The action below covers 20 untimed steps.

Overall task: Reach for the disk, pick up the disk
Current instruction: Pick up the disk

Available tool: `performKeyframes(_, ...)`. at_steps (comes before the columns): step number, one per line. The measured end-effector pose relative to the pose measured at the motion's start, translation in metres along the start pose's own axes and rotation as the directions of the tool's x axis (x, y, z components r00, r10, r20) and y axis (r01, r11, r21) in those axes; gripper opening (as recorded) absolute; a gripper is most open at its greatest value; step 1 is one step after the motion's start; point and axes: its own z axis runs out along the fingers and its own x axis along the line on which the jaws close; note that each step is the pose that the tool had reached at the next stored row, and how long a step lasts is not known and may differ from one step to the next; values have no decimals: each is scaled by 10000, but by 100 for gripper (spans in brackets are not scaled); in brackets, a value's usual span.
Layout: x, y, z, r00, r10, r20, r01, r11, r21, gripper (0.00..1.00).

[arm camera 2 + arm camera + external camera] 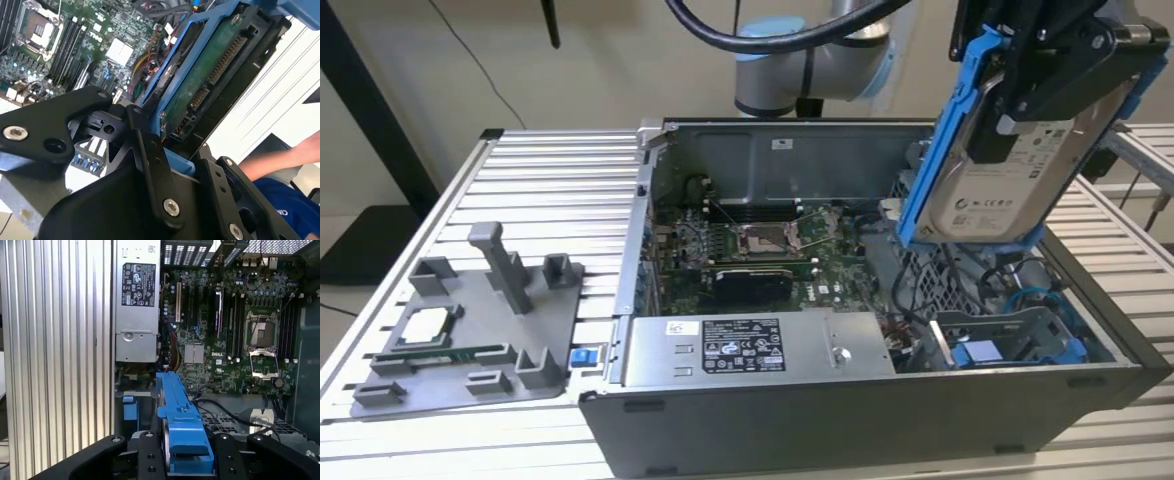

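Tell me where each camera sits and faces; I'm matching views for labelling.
Exterior view: off the arm, above the open computer case, showing the hand holding the disk aloft.
First wrist view: on the wrist, facing the motherboard past the disk's blue rail.
Second wrist view: on the wrist, facing the disk's underside.
All share the disk.

The disk (1007,170) at the upper right of the exterior view has a dull silver metal body, a white paper label and glossy blue plastic rails. The gripper (1061,75) holding it is matt black. The computer case (854,420) is grey painted metal; the table (534,170) is ribbed, brushed aluminium.
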Motion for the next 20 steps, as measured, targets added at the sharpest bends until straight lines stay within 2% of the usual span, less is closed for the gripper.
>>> performKeyframes(8, 39, -115, 17, 10000, 0, 0, 0, 10000, 0, 0)
performKeyframes(16, 52, -181, 50, 10000, 0, -9, 0, 10000, 0, 0)
performKeyframes(20, 83, -243, 62, 10000, 0, -10, 0, 10000, 0, 0)
